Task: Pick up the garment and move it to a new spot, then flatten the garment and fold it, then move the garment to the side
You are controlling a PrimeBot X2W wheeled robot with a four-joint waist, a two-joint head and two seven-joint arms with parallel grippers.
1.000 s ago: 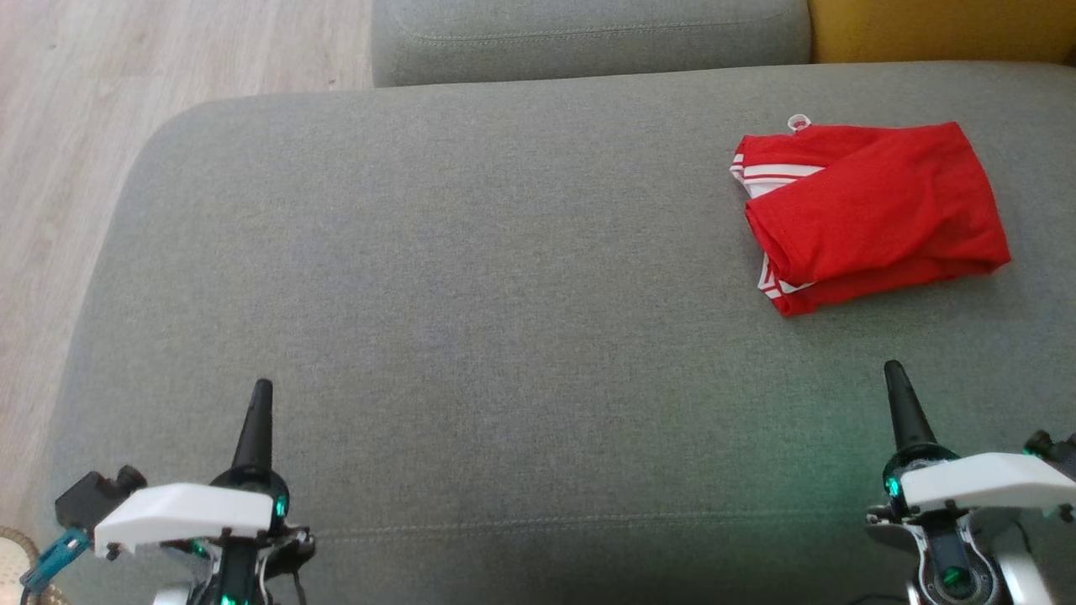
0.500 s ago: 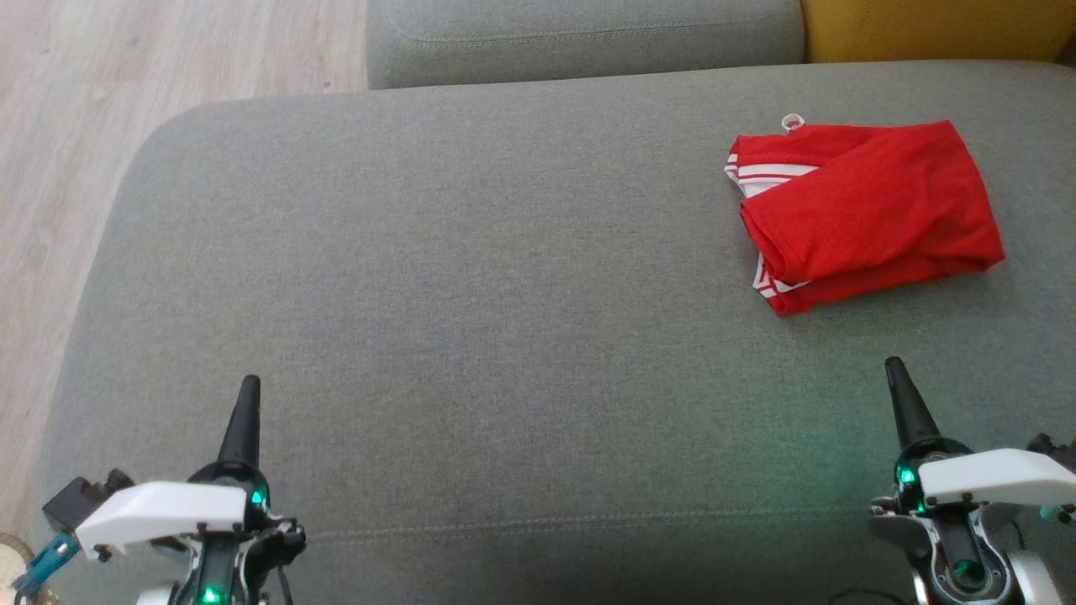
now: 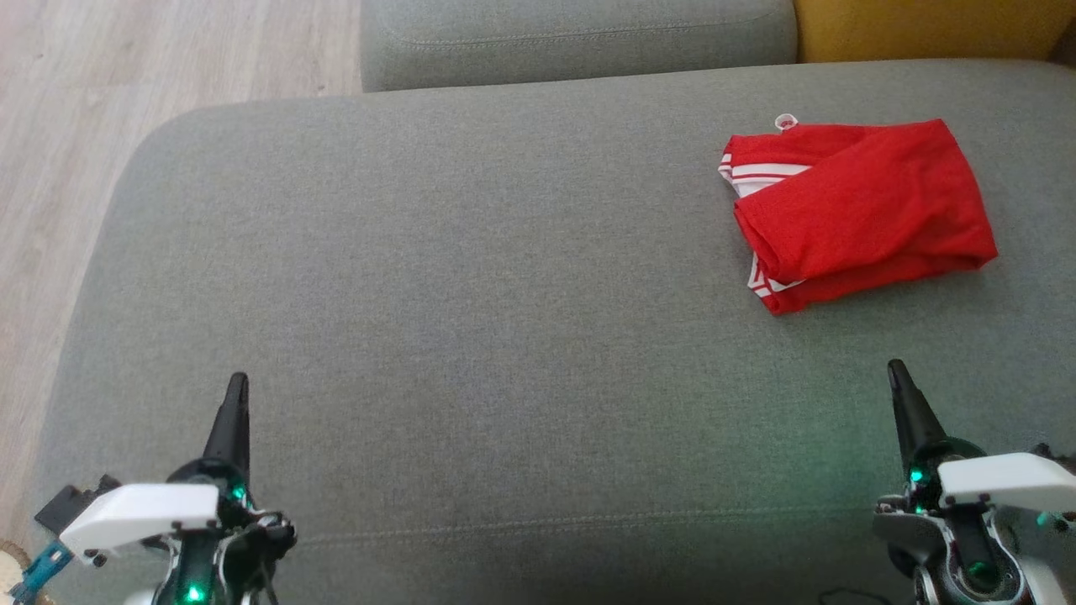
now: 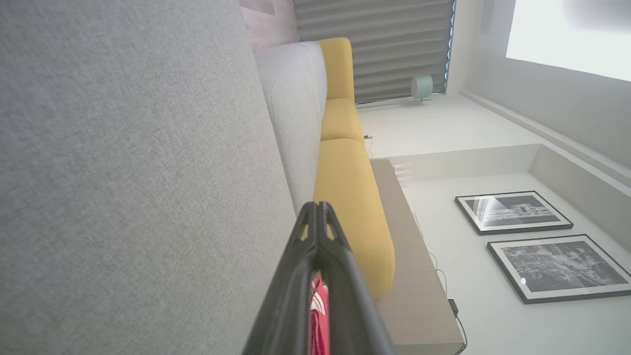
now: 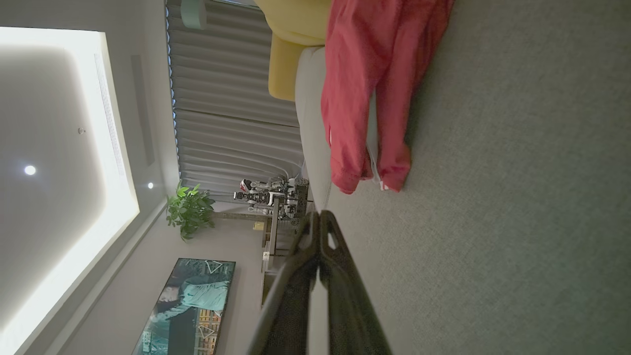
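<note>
Grey woven fabric of a sofa seat spreads across the head view, with a second grey cushion butted against its far edge and a yellow cushion beside that at the upper right. Pale wood floor shows past the seat's rounded left corner.

On the far right part of the seat lies the garment, red with white stripes along its left edge, folded into a compact bundle with one layer lapped over another. A small white loop pokes out at its top edge. Nothing touches it.

Both arms sit low at the near edge, each with a white housing and green lights. The left gripper is at the lower left, fingers pressed together into one dark spike and holding nothing, well apart from the garment. The right gripper is at the lower right, likewise closed and empty, pointing up toward the garment, which lies ahead of it with bare cushion between.

From the right wrist, the closed tips hover over grey fabric with the garment beyond; a potted plant stands in the background. From the left wrist, the joined tips meet against the yellow cushion, with two framed pictures on the wall.
</note>
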